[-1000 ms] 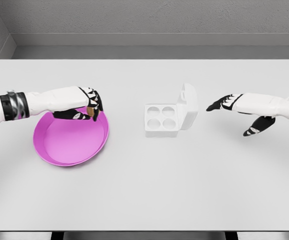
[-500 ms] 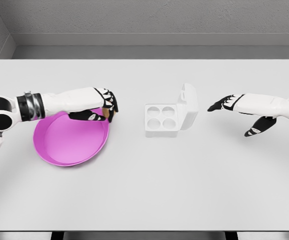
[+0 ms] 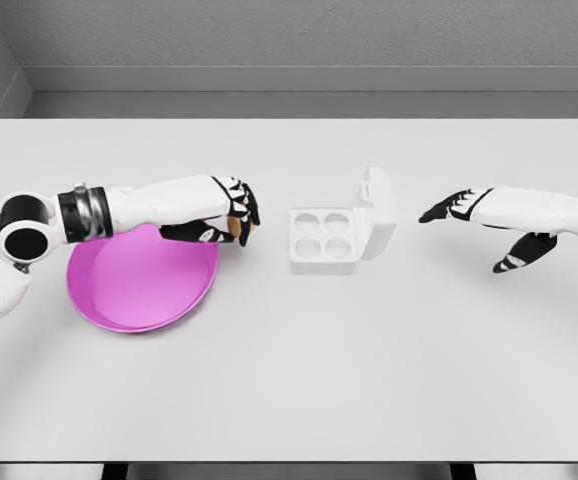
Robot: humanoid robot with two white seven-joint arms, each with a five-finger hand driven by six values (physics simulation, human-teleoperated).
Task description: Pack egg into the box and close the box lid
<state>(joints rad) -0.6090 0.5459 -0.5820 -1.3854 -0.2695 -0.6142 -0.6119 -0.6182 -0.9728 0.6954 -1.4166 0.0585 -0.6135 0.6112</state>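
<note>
Head view, the only one you have: much of the small tan-brown egg is hidden, so you can make out just a sliver of it under the black-tipped fingers of the left hand. Its full shape and surface are too covered to judge. The fingers curl down over the top of that egg while the thumb closes from below, so you see it pinched between them at the very tips. It hangs just past the 3 o'clock rim of the round shallow magenta plastic bowl, above the bare surface of the flat white table, between the bowl and the small white four-cup egg box.

You can see the box standing at roughly 3 o'clock from the egg, near but apart from it, with all four round cups showing nothing inside and its hinged white lid tilted up along its right side. The left arm is cut off at the picture's left edge, where its round black-and-white joint shows.

Look to 3 o'clock of the box and you find the right hand, well apart from the lid, hovering over the table with its fingers loosely spread and the thumb hanging lower, gripping nothing. Its forearm runs out of the right edge.
</note>
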